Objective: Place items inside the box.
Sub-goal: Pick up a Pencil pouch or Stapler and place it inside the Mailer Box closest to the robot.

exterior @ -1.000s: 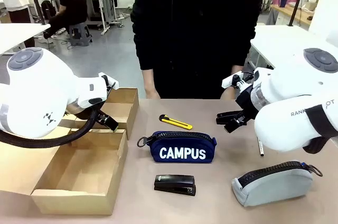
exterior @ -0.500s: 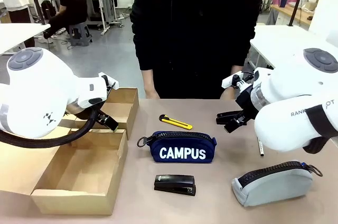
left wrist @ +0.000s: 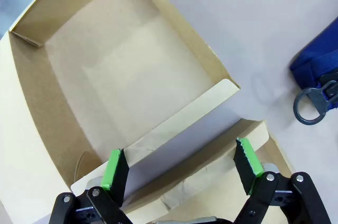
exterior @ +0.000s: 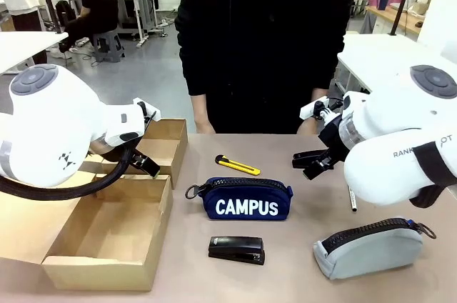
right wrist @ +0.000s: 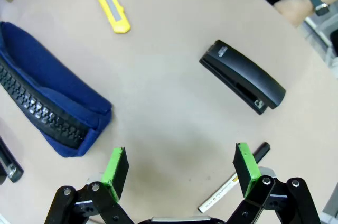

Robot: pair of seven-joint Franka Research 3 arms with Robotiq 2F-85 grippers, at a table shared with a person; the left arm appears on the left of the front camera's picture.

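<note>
No change over last second, both arms static. Left claw (left wrist: 182, 167) open over box (exterior: 100, 275), frame left. Right claw (right wrist: 182, 170) open, empty. Navy pouch (exterior: 246, 201), stapler (exterior: 236, 249), knife (exterior: 238, 166), grey pouch (exterior: 368, 247) on worktop (exterior: 307, 196), centre-right. Nothing boxed yet.

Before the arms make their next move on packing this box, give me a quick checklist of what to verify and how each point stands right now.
1. box open on top, flaps out of the way: ok.
2. left claw open, holding nothing, above a box flap: ok.
3. right claw open, holding nothing, over bare table: ok.
4. navy pouch, stapler, knife and grey pouch lying apart from each other: ok.
5. Those four things inside the box: not ok, all lie on the table.
</note>
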